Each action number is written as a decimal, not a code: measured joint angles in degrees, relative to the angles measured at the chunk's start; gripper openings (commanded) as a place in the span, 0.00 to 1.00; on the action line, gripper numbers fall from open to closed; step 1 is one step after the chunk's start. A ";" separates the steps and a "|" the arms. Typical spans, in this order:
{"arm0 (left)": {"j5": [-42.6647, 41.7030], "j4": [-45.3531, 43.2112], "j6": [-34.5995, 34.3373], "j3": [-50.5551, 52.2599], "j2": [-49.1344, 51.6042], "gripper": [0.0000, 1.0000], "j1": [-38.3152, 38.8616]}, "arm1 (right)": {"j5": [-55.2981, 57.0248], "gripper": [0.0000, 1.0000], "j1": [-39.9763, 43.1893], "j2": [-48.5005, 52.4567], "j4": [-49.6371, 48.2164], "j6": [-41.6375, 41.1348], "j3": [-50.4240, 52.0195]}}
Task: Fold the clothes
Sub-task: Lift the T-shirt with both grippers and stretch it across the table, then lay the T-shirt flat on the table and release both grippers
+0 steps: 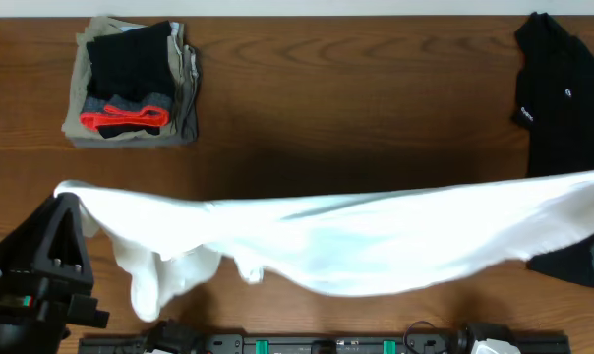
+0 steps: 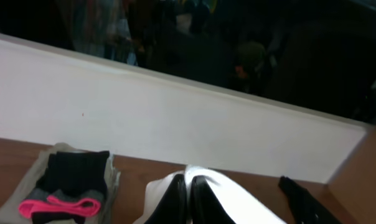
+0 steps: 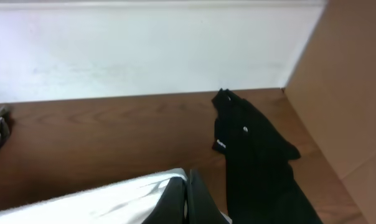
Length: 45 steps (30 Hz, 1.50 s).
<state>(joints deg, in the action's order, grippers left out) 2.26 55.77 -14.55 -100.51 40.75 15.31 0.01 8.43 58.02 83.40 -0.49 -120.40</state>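
Observation:
The white T-shirt (image 1: 356,241) hangs stretched in a long band above the table's front, sagging in the middle, with a sleeve drooping at the left. My left gripper (image 1: 69,203) is shut on its left end, and the left wrist view shows white cloth (image 2: 238,205) pinched between the closed fingers of that gripper (image 2: 188,186). My right gripper (image 3: 187,186) is shut on the other end of the T-shirt (image 3: 113,199); it lies beyond the overhead view's right edge. A black shirt (image 1: 563,98) with a small white logo lies crumpled at the right, partly under the white one.
A folded pile of clothes (image 1: 130,84), khaki below, dark with an orange-red band on top, sits at the back left. A white wall (image 2: 175,118) borders the table's (image 1: 356,108) far side. A tan panel (image 3: 350,93) stands at the right.

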 measured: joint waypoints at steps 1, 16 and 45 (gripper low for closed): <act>-0.15 0.24 0.00 0.02 0.04 0.06 0.00 | 0.00 0.01 0.00 0.07 -0.13 0.04 -0.02; -0.39 -0.55 0.00 2.23 24.09 0.06 0.00 | -0.35 0.01 0.04 21.03 2.10 0.15 -0.57; -0.55 -56.85 0.48 2.89 82.38 0.06 0.00 | -4.61 0.01 -0.17 73.85 -39.26 0.33 -0.48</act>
<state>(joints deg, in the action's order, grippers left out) 1.72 -1.08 -14.06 -97.62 123.13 15.31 -4.60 8.25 131.87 44.14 -0.16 -120.88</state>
